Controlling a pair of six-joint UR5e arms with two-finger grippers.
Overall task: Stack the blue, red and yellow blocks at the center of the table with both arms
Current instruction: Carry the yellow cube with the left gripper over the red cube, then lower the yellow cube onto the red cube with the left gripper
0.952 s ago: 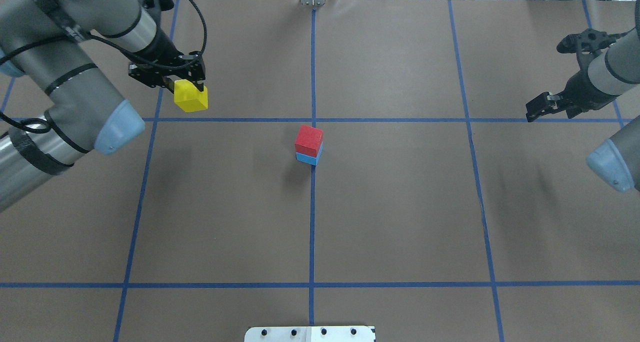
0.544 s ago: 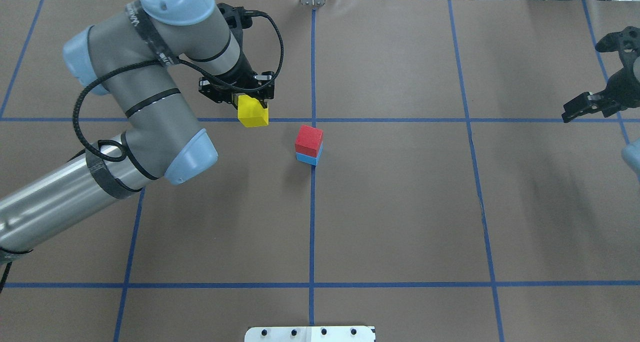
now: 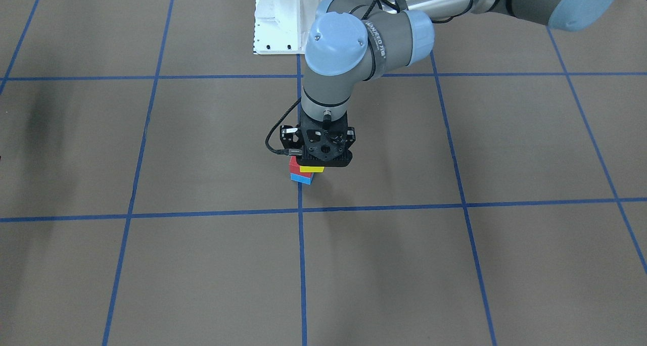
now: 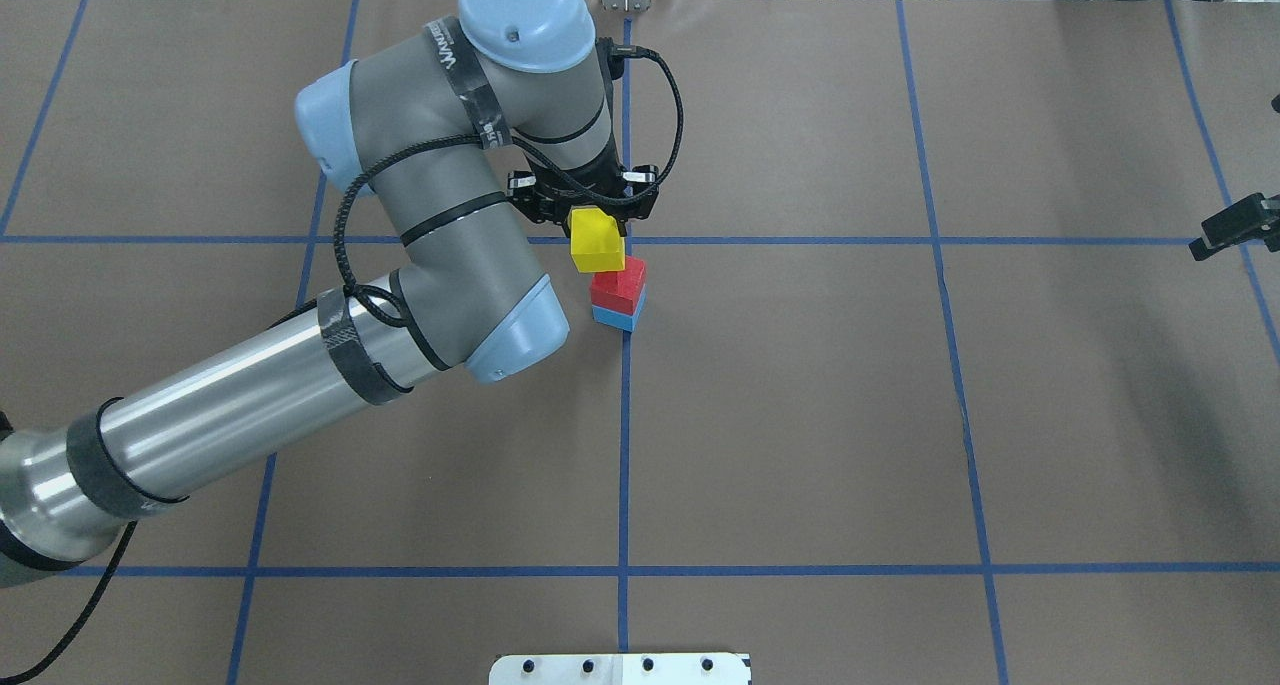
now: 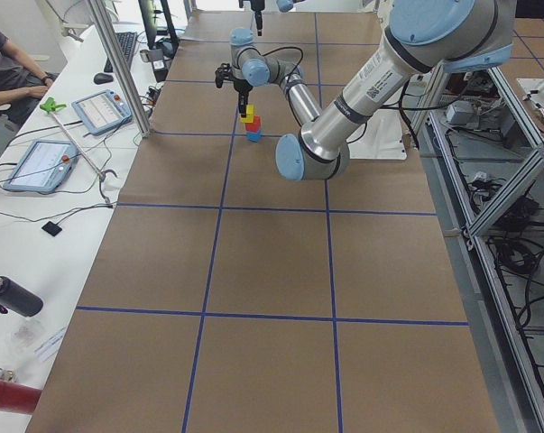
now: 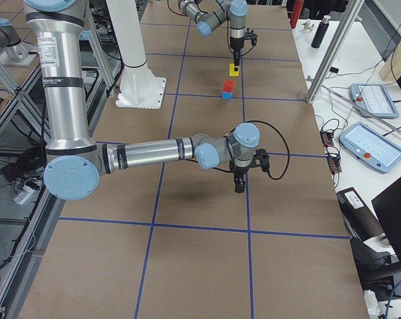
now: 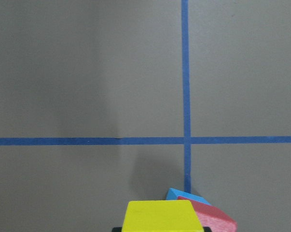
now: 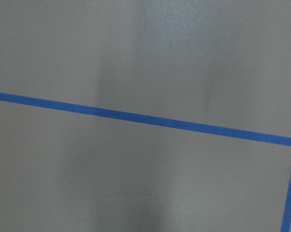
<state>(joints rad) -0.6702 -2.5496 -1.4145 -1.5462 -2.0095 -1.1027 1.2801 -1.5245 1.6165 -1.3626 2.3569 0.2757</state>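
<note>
1. Two blocks already stand stacked at the centre of the table (image 3: 455, 265) in the front-facing view, the red block (image 3: 293, 162) on the blue block (image 3: 302, 178). The left gripper (image 3: 318, 161) hangs just over them and hides most of the yellow block (image 3: 312, 169).
2. Overhead, I see the left jaws clamped on the yellow block, which sits off toward the red block's far-left corner. The right gripper (image 4: 1230, 227) is over the table's right part, well apart. Its jaws stand open.
3. From the left end, all three colours line up, too small to judge any gap.
4. From the right end, the yellow block looks raised clear of the red.
5. On the left wrist, the stack peeks out to the right of the yellow block, so I judge it needs a small shift that way before lowering.
6. On the right wrist, only tape lines (image 8: 135, 118) show.
</note>
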